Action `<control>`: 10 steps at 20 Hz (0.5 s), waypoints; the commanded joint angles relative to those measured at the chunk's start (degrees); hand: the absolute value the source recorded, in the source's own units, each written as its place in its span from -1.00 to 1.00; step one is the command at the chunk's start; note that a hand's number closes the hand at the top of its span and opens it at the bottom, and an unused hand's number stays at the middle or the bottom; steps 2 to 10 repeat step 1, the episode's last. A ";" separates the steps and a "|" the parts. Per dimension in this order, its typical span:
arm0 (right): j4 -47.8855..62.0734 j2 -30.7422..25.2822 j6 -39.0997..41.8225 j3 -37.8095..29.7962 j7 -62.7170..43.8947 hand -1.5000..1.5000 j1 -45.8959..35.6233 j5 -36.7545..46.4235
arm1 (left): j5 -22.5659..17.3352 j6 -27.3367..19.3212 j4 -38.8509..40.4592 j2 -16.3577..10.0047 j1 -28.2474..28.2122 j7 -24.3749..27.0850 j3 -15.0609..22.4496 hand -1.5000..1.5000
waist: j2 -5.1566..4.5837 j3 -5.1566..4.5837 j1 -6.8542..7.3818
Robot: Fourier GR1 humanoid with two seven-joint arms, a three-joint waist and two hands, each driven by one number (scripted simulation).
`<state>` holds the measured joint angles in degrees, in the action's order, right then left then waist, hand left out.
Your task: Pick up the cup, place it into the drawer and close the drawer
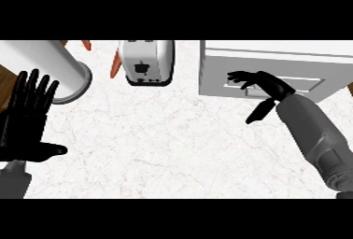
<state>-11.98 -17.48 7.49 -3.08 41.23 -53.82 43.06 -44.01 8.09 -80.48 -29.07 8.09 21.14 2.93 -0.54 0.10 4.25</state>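
White marble counter (172, 149); we logged the right hand (265, 86) at the drawer (303, 70) front, top right, fingers relaxed and slightly bent against it, gripping nothing we could see; drawer looked shut; we could not tell where the cup lay; left hand (24, 126) rested open at the left edge, fingers up, beside a white cylinder (48, 60); toaster (146, 60) stood top centre.

Kitchen: a white, marble-veined counter (172, 144) carries a toaster (146, 60) at its far edge and a white drawer unit (314, 63) at its far right corner, both typical kitchen fittings.
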 commanded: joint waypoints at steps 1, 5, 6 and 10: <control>2.25 -4.77 -3.06 -0.81 -6.22 -1.00 -4.51 0.98 | 0.19 0.08 0.34 -0.51 0.79 -0.79 -0.41 -1.00 | -1.47 0.08 0.64; 2.25 -4.77 -3.06 -0.81 -6.22 -1.00 -4.51 0.98 | 0.19 0.08 0.34 -0.51 0.79 -0.79 -0.41 -1.00 | -1.47 0.08 0.64; 2.25 -4.77 -3.06 -0.81 -6.22 -1.00 -4.51 0.98 | 0.19 0.08 0.34 -0.51 0.79 -0.79 -0.41 -1.00 | -1.47 0.08 0.64; 2.25 -4.77 -3.06 -0.81 -6.22 -1.00 -4.51 0.98 | 0.19 0.08 0.34 -0.51 0.79 -0.79 -0.41 -1.00 | -1.47 0.08 0.64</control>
